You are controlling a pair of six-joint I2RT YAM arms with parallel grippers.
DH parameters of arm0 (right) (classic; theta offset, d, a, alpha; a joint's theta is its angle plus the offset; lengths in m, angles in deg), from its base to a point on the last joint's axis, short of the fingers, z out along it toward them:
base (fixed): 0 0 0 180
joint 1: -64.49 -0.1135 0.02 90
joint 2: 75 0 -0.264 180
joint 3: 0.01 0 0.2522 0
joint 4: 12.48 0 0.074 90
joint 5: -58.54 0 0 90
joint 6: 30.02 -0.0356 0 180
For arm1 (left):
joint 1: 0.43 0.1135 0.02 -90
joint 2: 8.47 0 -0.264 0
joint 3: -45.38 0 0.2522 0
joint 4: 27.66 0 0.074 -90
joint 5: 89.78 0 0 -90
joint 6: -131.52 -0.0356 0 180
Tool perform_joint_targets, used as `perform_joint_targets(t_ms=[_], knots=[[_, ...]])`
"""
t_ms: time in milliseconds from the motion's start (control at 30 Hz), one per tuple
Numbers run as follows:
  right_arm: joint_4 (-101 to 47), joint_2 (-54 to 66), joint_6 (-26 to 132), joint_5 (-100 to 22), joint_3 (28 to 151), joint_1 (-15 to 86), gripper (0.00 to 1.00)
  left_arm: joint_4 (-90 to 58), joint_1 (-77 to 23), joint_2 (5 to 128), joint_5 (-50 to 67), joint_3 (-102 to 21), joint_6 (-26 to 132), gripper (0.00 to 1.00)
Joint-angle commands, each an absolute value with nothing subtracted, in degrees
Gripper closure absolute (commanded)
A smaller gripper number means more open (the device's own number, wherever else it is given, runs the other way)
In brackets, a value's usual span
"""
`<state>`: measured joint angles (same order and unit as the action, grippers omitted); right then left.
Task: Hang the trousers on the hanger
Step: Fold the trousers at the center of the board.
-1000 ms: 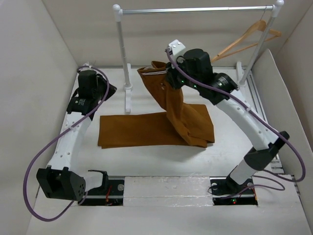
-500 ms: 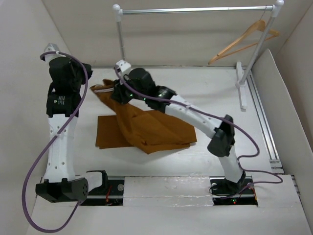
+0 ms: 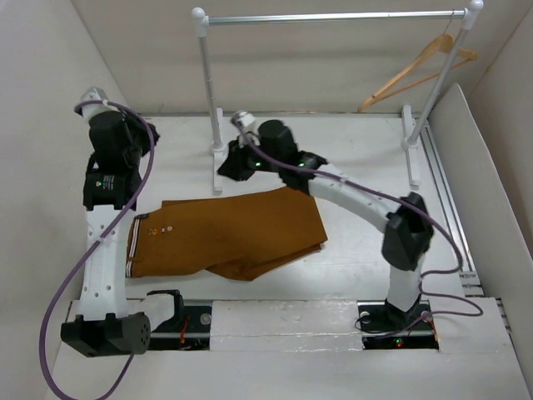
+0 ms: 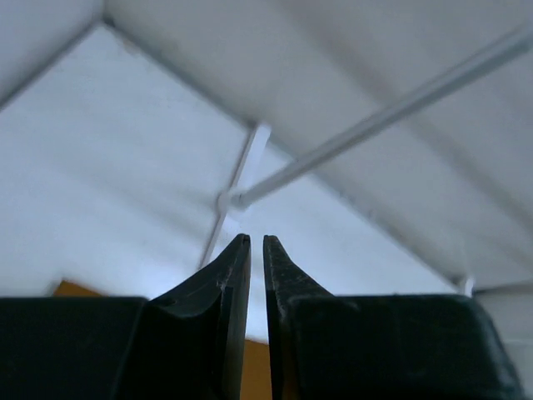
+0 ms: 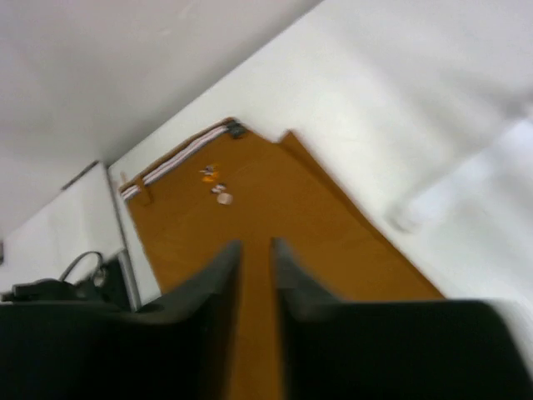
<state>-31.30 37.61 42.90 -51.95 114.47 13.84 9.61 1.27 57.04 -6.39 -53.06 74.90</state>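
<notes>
Trousers (image 3: 225, 240) flat on counter (image 3: 375, 142), lower centre, unheld. Left fingers (image 4: 240, 254) near-closed, empty, upper left. Right fingers (image 5: 223, 260) near-closed, empty, above cloth. Hanger (image 3: 416, 71) on rail (image 3: 333, 16), upper right. Laying-out looks done; next, probably right arm fetches hanger.

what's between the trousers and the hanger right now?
Top view: only the right arm crosses that stretch; the table under it is bare. The hanger hangs on the rail.

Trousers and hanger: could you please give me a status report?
Left end effector shut, empty. Right end effector nearly shut, empty. Trousers flat on table; hanger on rail, bare.
</notes>
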Motion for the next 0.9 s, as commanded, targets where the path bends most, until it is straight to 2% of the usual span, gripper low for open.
perform_joint_targets(t_ms=[0,33,67,167,267,300,333,367,400,433,500,567,667,800,867], knots=[[-29.7,27.2,50.2,-53.1,106.9,17.6,0.83,8.4,0.2,56.1,2.0,-41.2,74.7,0.91],[-32.2,24.3,52.3,-52.3,105.0,18.3,0.95,7.8,-0.5,56.2,5.4,-37.8,75.3,0.91],[-36.7,21.7,56.7,-50.6,101.2,19.6,1.0,6.7,-0.5,56.5,9.4,-31.1,75.4,0.91],[-42.5,17.6,61.8,-49.2,95.0,20.5,1.0,5.5,-0.5,56.5,13.7,-20.2,75.7,0.92],[-45.4,11.8,64.9,-48.8,94.7,23.2,1.0,0.4,-1.7,54.5,18.5,-14.8,76.3,0.93],[-47.0,10.5,65.9,-48.7,97.6,24.3,0.96,-2.7,-2.7,53.8,19.7,-14.3,76.3,0.92],[-48.5,9.6,66.1,-48.9,99.4,25.8,0.87,-4.2,-3.3,53.6,22.0,-14.2,76.0,0.92],[-49.6,7.5,66.3,-50.0,101.2,29.4,0.65,-4.7,-4.3,54.0,22.4,-15.3,75.3,0.92],[-49.4,6.1,66.1,-50.7,103.8,31.4,0.56,-4.4,-7.5,54.9,20.8,-16.4,74.5,0.93],[-50.4,3.2,66.0,-51.3,106.5,38.1,0.32,-2.4,-16.4,58.9,15.7,-21.3,72.2,1.0],[-51.2,2.9,66.0,-51.5,110.2,40.6,0.3,-2.1,-20.0,62.8,9.5,-23.7,71.4,1.0],[-55.4,3.4,66.1,-50.4,114.8,48.6,0.25,0.0,-29.9,67.9,1.5,-33.3,69.1,1.0],[-58.0,5.9,63.6,-51.7,120.7,57.5,0.21,4.8,-37.1,77.0,-6.2,-45.5,68.1,1.0],[-50.1,10.1,54.0,-61.2,119.4,74.6,0.18,1.1,-41.5,78.1,-3.7,-42.9,69.8,1.0],[-43.8,12.2,49.6,-66.5,119.2,77.8,0.16,-1.5,-41.5,77.1,-0.5,-38.7,70.8,1.0]])
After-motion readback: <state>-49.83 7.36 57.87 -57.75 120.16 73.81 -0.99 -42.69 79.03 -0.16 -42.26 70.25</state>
